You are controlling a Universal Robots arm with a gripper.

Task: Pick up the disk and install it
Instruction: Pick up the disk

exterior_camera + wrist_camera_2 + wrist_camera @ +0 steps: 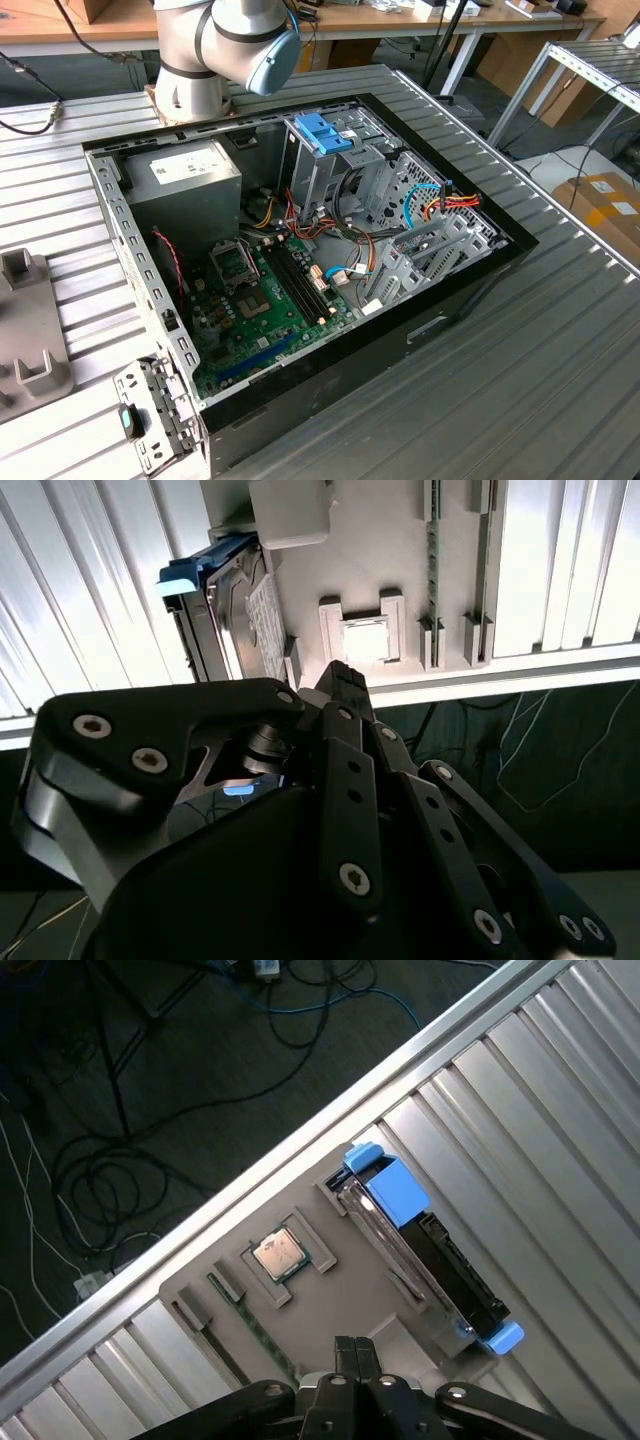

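The disk stands on edge in a slot of the grey holder tray, which lies on the slatted table. Blue carrier rails show at both its ends, and nothing grips it. The gripper hovers over the tray just beside the disk, its fingers pressed together on nothing.

We judge that fingers this tight cannot straddle the drive. Lowered like this, they could strike its upper edge or tip it in the slot. A hold on the plastic rails alone might flex or slip. A processor chip sits near in the same tray and could be knocked.

In the exterior view, loose cables lie beside the drive cage of the open computer case and could snag an insertion.

We cannot tell how deep the slot holds the disk. In the second wrist view the gripper's body hides part of the tray.
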